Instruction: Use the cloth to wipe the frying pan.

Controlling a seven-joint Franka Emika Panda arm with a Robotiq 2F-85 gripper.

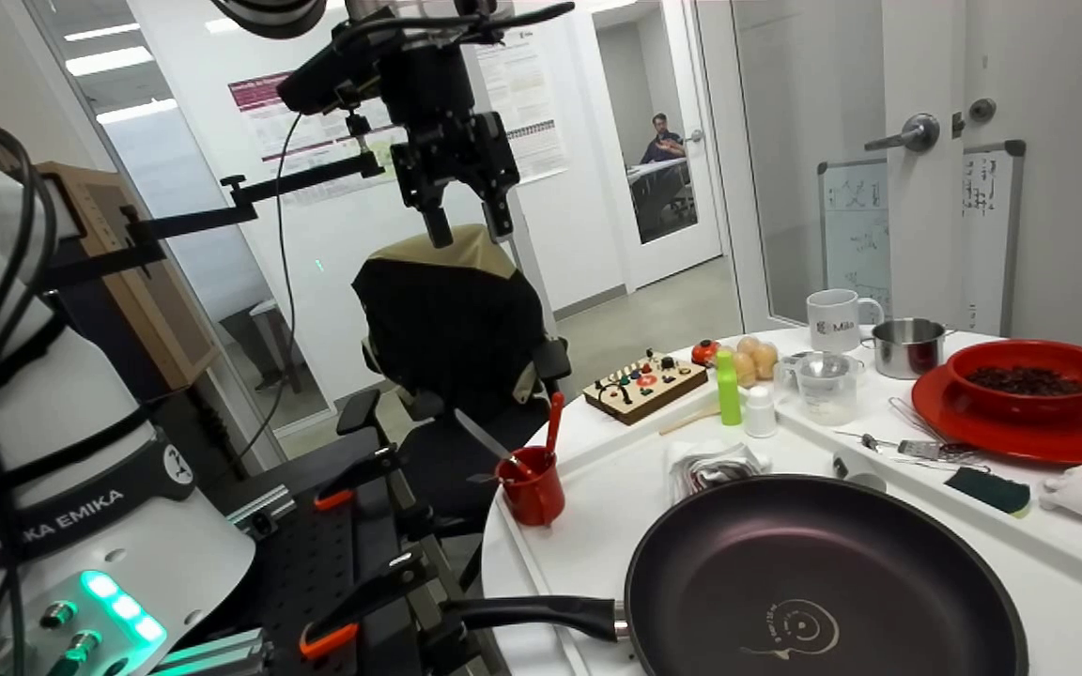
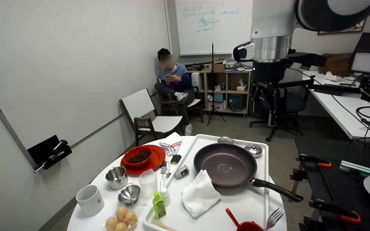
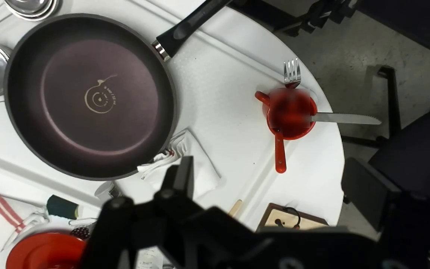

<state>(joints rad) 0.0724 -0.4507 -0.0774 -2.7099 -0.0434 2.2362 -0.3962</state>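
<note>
The black frying pan (image 1: pixel 813 573) lies on the white tray, with its handle reaching past the tray rim. It also shows in an exterior view (image 2: pixel 225 165) and in the wrist view (image 3: pixel 99 93). The folded white cloth (image 2: pixel 201 195) lies on the tray beside the pan, against its rim. In the wrist view the cloth (image 3: pixel 206 173) is partly hidden behind one finger. My gripper (image 1: pixel 471 228) is open and empty, high above the table level. It points downward, away from the pan and cloth. In the wrist view its fingers (image 3: pixel 274 185) are wide apart.
A red cup (image 1: pixel 533 493) with cutlery stands by the near edge. A green bottle (image 2: pixel 159 206), a white shaker (image 1: pixel 760 413) and a fallen shaker (image 2: pixel 182 172) are near the cloth. A red plate (image 2: pixel 160 157) with a bowl, a mug (image 2: pixel 90 200) and a wooden board (image 1: pixel 646 387) surround the tray.
</note>
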